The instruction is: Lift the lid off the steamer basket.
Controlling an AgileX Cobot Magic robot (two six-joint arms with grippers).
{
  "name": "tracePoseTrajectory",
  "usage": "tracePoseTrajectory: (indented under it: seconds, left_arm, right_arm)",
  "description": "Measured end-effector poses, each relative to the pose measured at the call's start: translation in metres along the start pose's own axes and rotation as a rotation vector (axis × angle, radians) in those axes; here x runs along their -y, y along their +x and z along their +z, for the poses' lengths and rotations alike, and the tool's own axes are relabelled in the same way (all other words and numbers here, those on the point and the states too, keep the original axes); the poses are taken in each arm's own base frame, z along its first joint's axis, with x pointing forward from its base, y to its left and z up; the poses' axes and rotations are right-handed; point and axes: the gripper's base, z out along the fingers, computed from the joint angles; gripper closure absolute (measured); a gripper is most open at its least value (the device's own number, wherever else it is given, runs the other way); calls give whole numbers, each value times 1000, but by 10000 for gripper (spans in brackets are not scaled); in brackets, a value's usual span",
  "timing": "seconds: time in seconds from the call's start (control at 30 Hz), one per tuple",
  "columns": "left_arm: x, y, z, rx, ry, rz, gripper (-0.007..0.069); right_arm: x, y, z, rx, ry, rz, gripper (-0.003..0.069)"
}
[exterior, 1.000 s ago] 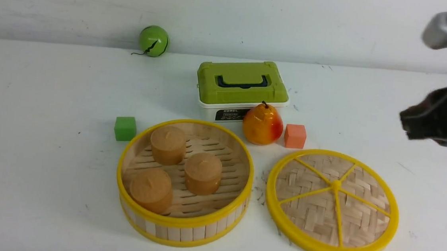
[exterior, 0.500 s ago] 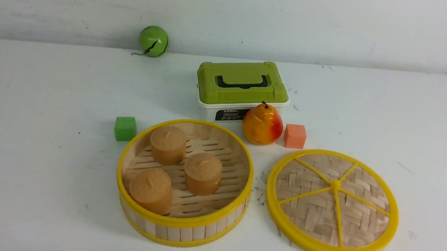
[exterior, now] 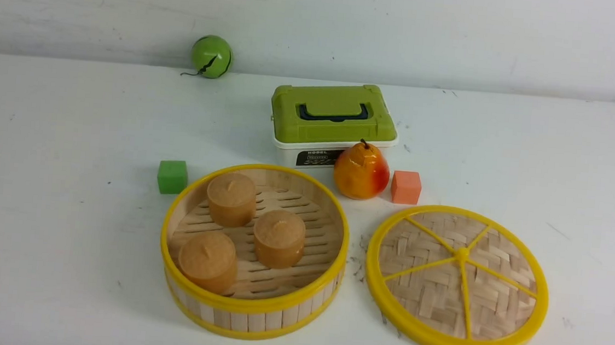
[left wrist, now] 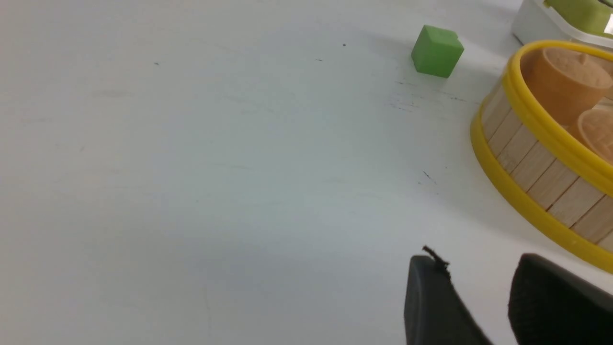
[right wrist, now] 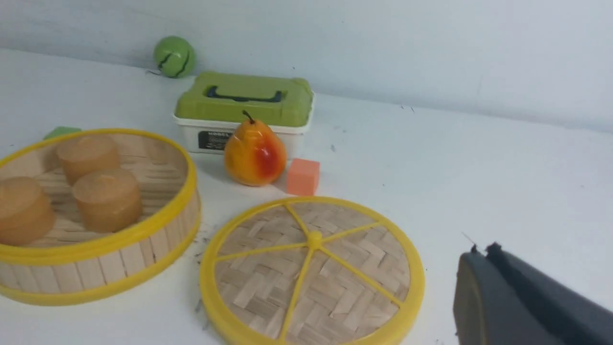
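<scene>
The white counter [exterior: 59, 257] carries everything. On it, near the middle, sits the steamer basket [exterior: 249, 316], open at the top. The lid [exterior: 458, 283] lies flat on the counter just to its right, with a thin strip of bare counter between the two rims. I judge the task is done, since nothing covers the basket.

From here the risk is a stray move. The left tool [left wrist: 479, 261] hangs low over the counter, near the basket's left wall, with its tips a little apart and empty. A swing to the right could knock the wall and slide the basket into the lid. The right tool [right wrist: 481, 251] is to the right of the lid. Its tips lie together with no gap that I can make out, and it holds nothing. A low pass to the left could catch the yellow rim and shove the lid against the basket. Neither tool shows in the front view.

Farther back stands a white box with a green lid [exterior: 334, 114]. A pear [exterior: 361, 171] is close in front of it. Three brown cakes [exterior: 279, 239] stand inside the basket. A green ball [exterior: 211, 56] rests at the far edge by the wall. An orange cube [exterior: 406, 187] sits just beyond the lid's far rim, so a push on the lid away from the robot would hit it. A green cube [exterior: 172, 176] lies left of the basket. Nothing lies on top of the lid.
</scene>
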Motion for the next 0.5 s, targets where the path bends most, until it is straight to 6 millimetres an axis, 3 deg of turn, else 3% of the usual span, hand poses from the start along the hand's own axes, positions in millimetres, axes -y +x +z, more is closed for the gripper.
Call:
tracePoseTrajectory:
  seconds: [0.1, 0.13, 0.27, 0.37, 0.5]
  left_arm:
    - [0, 0, 0, 0, 0, 0, 385]
    - [0, 0, 0, 0, 0, 0, 385]
    - [0, 0, 0, 0, 0, 0, 385]
    - [0, 0, 0, 0, 0, 0, 385]
    - [0, 0, 0, 0, 0, 0, 385]
  right_arm:
    - [3, 33, 14, -29, 34, 2, 665]
    - [3, 33, 14, -29, 38, 5, 665]
    - [11, 72, 23, -33, 140, 87, 665]
    - [18, 86, 23, 16, 242, 107, 665]
    - [21, 88, 17, 61, 320, 112, 665]
